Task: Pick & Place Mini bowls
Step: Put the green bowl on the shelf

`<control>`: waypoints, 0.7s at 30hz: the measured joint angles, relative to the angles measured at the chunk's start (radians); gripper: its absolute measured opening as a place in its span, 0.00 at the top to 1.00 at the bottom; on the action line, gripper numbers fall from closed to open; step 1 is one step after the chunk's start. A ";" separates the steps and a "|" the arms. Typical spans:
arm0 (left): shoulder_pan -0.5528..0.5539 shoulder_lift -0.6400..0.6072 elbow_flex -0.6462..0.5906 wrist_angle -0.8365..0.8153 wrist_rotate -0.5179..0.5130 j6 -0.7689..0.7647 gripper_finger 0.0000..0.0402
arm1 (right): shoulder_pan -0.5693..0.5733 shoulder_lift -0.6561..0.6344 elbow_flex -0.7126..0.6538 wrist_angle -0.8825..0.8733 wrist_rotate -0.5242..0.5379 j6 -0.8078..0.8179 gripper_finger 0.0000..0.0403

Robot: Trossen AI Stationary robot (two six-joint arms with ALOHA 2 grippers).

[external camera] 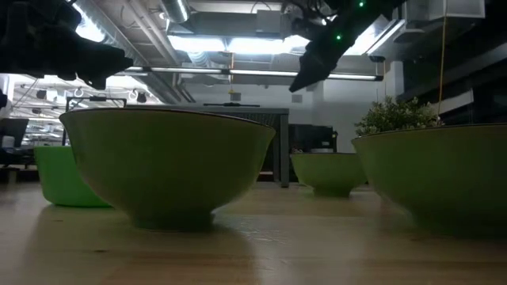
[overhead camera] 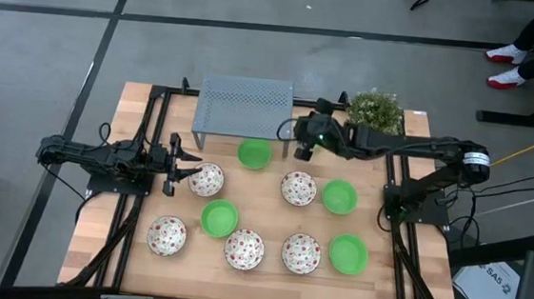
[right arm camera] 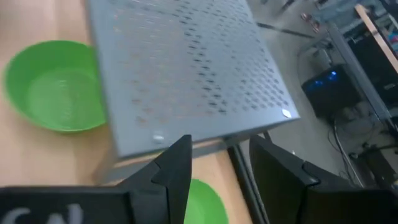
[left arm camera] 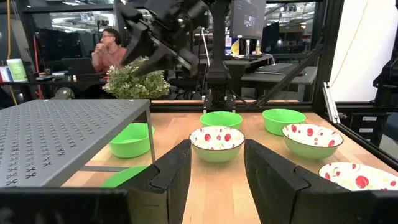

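Observation:
Several mini bowls stand upright on their bases on the wooden table [overhead camera: 271, 217], some plain green, such as the green bowl [overhead camera: 254, 153] in front of the shelf. Others are white with red-and-green speckles. My left gripper [overhead camera: 187, 166] is open and empty, level over the table's left side, just left of a speckled bowl [overhead camera: 206, 178]. My right gripper [overhead camera: 302, 150] is open and empty, raised off the table at the shelf's right end. In the right wrist view its fingers [right arm camera: 177, 168] frame the shelf's edge, with a green bowl [right arm camera: 56, 84] beside it.
A grey perforated shelf [overhead camera: 243, 107] stands at the table's far edge, with a small bushy plant [overhead camera: 375, 110] to its right. Black frame rails [overhead camera: 152, 121] run along the table's sides. A person [left arm camera: 109, 53] sits in the room behind. A second green bowl [right arm camera: 205, 199] shows below the right fingers.

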 joint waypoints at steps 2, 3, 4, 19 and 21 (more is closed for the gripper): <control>0.000 0.000 0.000 0.000 0.000 0.000 0.64 | -0.024 0.000 0.000 -0.001 -0.004 -0.002 0.60; 0.000 0.000 0.000 0.000 0.000 0.000 0.64 | -0.033 0.000 0.000 -0.001 -0.006 -0.002 0.60; 0.000 0.000 0.000 0.000 0.000 0.000 0.64 | -0.042 0.000 0.000 -0.001 -0.006 0.004 0.60; 0.000 0.000 0.000 0.000 0.000 0.000 0.64 | -0.101 0.069 0.000 -0.020 -0.031 0.164 0.60; 0.000 0.000 0.000 0.000 0.000 0.000 0.64 | -0.108 0.086 0.000 -0.035 -0.051 0.201 0.60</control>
